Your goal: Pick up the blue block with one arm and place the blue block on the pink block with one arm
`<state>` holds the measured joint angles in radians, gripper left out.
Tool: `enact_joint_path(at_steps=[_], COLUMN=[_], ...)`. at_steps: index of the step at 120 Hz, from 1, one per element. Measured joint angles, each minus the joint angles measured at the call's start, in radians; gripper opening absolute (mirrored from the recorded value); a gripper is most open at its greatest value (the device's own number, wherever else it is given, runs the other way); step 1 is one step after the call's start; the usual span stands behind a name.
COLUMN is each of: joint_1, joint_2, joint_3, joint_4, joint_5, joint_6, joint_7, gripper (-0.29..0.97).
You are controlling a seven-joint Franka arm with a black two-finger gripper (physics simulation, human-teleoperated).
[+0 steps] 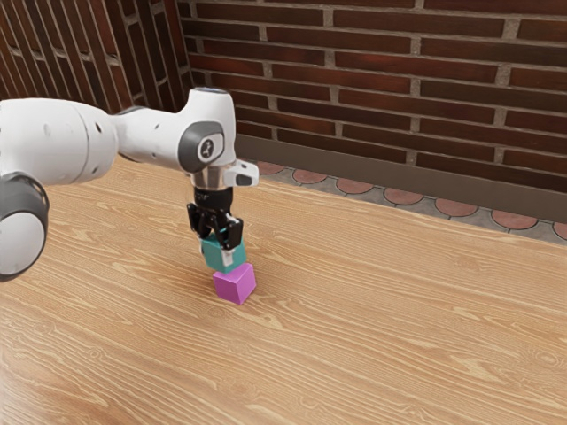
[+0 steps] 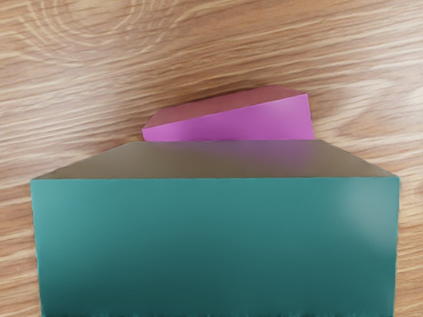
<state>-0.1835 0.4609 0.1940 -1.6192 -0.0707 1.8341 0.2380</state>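
Observation:
A teal-blue block (image 1: pixel 222 255) sits between the black fingers of my gripper (image 1: pixel 218 241), which is shut on it from two sides. Directly beneath it is the pink block (image 1: pixel 235 282), resting on the wooden table (image 1: pixel 372 319). The blue block's underside is at or just above the pink block's top; contact cannot be told. In the wrist view the blue block (image 2: pixel 218 238) is large and close under my hand, and the pink block (image 2: pixel 231 119) peeks out past its far edge.
A brick wall (image 1: pixel 381 80) runs behind the table, with a row of round red tiles (image 1: pixel 399 195) along the floor at its foot. Bare wood lies all around the two blocks.

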Motion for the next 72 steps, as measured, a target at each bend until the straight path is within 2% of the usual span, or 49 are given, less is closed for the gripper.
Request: enact_joint_path(at_steps=[35, 61, 72], joint_1=[-0.001, -0.001, 0.002], joint_2=[0.006, -0.013, -0.073], joint_3=[-0.003, -0.014, -0.014], joint_4=[0.007, 0.061, 0.067], joint_5=[-0.001, 0.031, 0.060], joint_6=[-0.003, -0.004, -0.004], joint_7=[-0.012, -0.017, -0.019], gripper=[0.57, 0.64, 0.65])
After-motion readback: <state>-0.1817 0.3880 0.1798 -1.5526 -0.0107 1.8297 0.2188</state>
